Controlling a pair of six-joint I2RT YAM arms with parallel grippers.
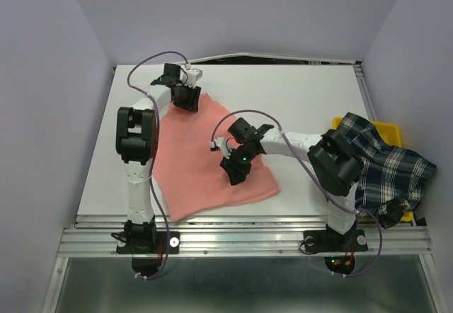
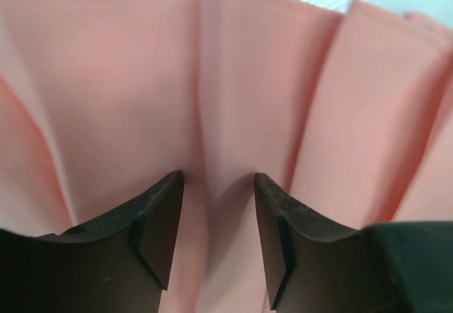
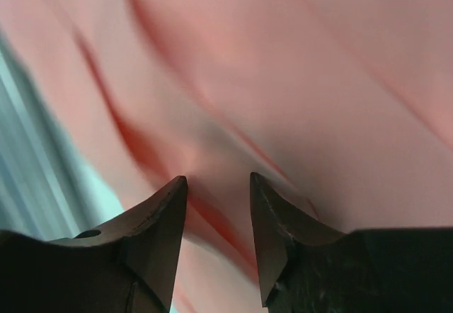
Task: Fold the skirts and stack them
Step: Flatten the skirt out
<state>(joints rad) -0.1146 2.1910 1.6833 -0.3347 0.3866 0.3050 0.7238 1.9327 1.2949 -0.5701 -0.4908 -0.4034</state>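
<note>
The salmon-pink pleated skirt point(image 1: 205, 157) lies spread flat on the white table, left of centre. My left gripper point(image 1: 187, 102) is down on its far corner. In the left wrist view the left gripper point(image 2: 218, 185) is open with a pleat ridge of the pink skirt point(image 2: 233, 79) between the fingers. My right gripper point(image 1: 234, 172) is down on the skirt's right part. In the right wrist view it point(image 3: 218, 184) is open astride a raised fold of the pink cloth point(image 3: 297, 79). The dark plaid skirt point(image 1: 386, 164) lies crumpled at the right edge.
A yellow bin point(image 1: 388, 129) sits at the far right, mostly covered by the plaid skirt. The white table point(image 1: 283, 93) shows bare at the back and between the two skirts. A metal rail point(image 1: 241, 238) runs along the near edge.
</note>
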